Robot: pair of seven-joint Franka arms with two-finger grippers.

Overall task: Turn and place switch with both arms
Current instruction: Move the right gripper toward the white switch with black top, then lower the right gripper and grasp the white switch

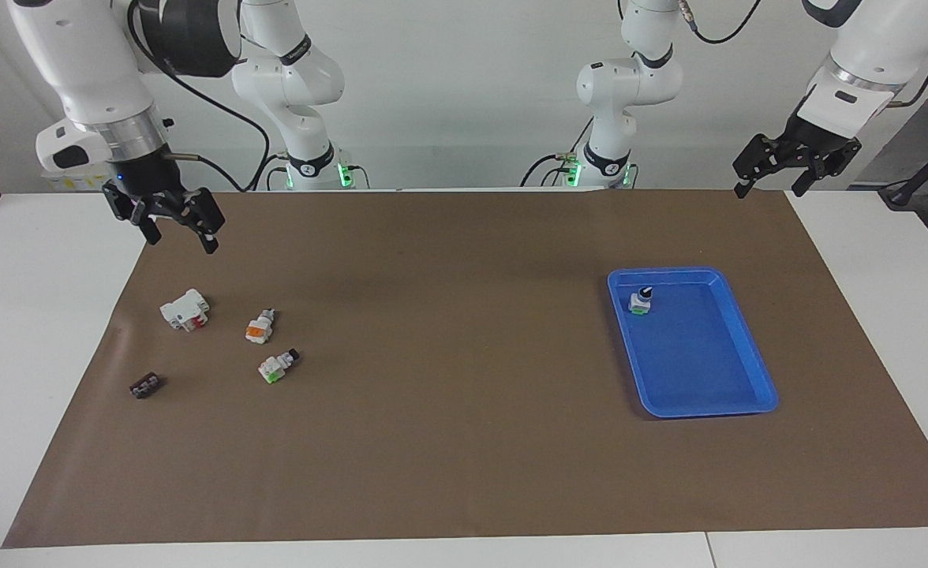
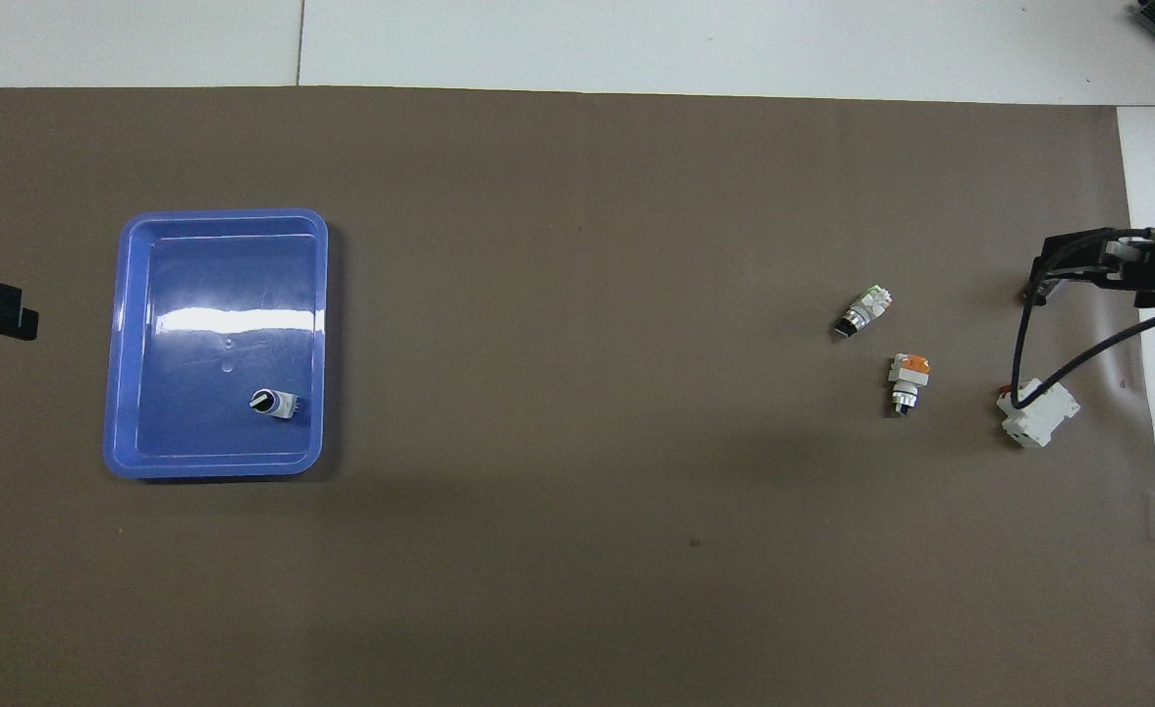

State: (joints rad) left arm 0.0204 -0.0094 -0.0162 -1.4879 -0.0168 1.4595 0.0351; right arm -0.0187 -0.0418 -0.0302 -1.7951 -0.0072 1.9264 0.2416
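The green-ended switch (image 1: 278,367) lies just beside the orange-ended switch (image 1: 259,326); the empty, open right gripper (image 1: 174,224), aloft, could grab the wrong one, while the open left gripper (image 1: 776,175) waits
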